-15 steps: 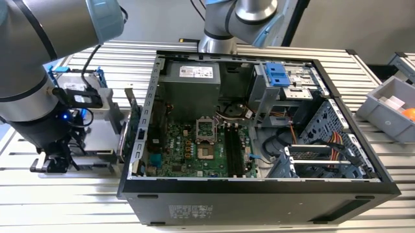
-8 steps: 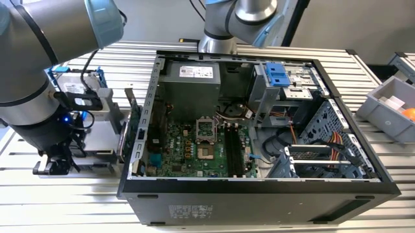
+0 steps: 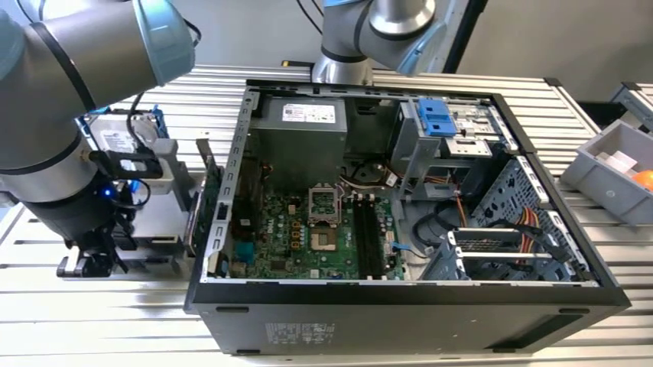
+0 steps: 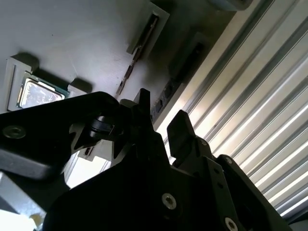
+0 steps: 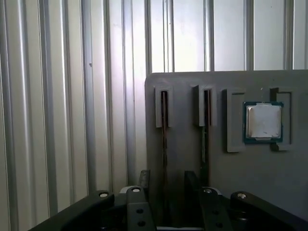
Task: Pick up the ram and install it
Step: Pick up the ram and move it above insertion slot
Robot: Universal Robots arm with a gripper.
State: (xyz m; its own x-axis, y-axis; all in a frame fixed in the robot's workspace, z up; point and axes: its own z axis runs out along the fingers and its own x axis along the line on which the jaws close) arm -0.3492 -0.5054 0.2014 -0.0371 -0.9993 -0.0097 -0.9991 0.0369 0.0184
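We see pincer (image 5: 167,177) spread, straddling ram (image 5: 164,126), not pinching it. Ram stands on edge in slot of gray tray (image 5: 185,154), straight ahead of pincer.

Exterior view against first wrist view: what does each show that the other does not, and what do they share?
Exterior view: the open computer case with its motherboard, and a grey bin. First wrist view: the ram on edge in a slot, a second stick beside it, a processor, and open fingers either side of the ram. Both: the gripper, the grey holder, the ribbed table.
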